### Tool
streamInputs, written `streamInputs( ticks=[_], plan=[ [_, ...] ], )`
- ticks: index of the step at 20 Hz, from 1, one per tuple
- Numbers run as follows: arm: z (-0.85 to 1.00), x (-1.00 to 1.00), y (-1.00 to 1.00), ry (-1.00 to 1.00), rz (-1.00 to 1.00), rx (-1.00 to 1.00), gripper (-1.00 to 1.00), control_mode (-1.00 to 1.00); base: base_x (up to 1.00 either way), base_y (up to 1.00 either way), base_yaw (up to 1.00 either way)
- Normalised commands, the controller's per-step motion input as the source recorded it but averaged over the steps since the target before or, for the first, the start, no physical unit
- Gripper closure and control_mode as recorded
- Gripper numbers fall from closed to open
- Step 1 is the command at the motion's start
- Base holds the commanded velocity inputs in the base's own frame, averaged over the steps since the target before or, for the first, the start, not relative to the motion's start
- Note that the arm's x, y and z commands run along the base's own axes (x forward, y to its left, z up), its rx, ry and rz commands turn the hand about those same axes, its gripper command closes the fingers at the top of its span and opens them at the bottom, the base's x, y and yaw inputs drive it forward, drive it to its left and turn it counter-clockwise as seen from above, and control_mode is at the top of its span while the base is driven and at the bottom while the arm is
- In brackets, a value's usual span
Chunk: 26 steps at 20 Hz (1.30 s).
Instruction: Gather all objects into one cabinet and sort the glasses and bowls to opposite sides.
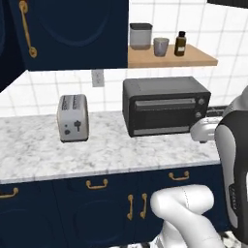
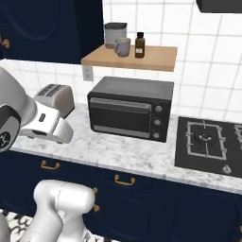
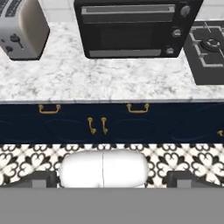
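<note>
Grey-beige cup (image 1: 161, 47) stood upright on shelf (image 1: 193, 57), axis vert. Gripper (image 3: 112, 181) spread wide, nothing held, aimed at surface (image 3: 109, 78) edge.

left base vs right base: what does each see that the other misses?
Left base alone: most of the navy wall cabinet's long brass handle, door closed.
Right base alone: the black stovetop at the counter's right end.
Both: the wooden shelf carrying the grey-beige cup between the grey canister and the brown bottle; the toaster oven and the toaster on the marble counter; the navy drawers below.
</note>
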Motion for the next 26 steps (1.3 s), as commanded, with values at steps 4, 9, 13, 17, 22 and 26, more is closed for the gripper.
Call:
streamInputs(
  ticks=[4, 9, 13, 17, 22, 26],
  plan=[
    [0.00, 0.00, 0.00, 0.00, 0.00, 0.00, -1.00, 1.00, 0.40, -0.51, -0.13],
    [0.00, 0.00, 0.00, 0.00, 0.00, 0.00, -1.00, 1.00, 0.46, -0.21, -0.11],
    [0.00, 0.00, 0.00, 0.00, 0.00, 0.00, -1.00, 1.00, 0.48, 0.00, -0.10],
    [0.00, 0.07, 0.09, 0.00, 0.00, 0.00, -1.00, -1.00, 0.16, 0.07, 0.00],
    [0.62, 0.00, 0.21, -0.32, 0.00, 0.01, -1.00, -1.00, 0.00, 0.00, 0.00],
    [0.58, 0.01, 0.08, -0.43, 0.00, 0.03, -1.00, -1.00, 0.00, 0.00, 0.00]
  ],
)
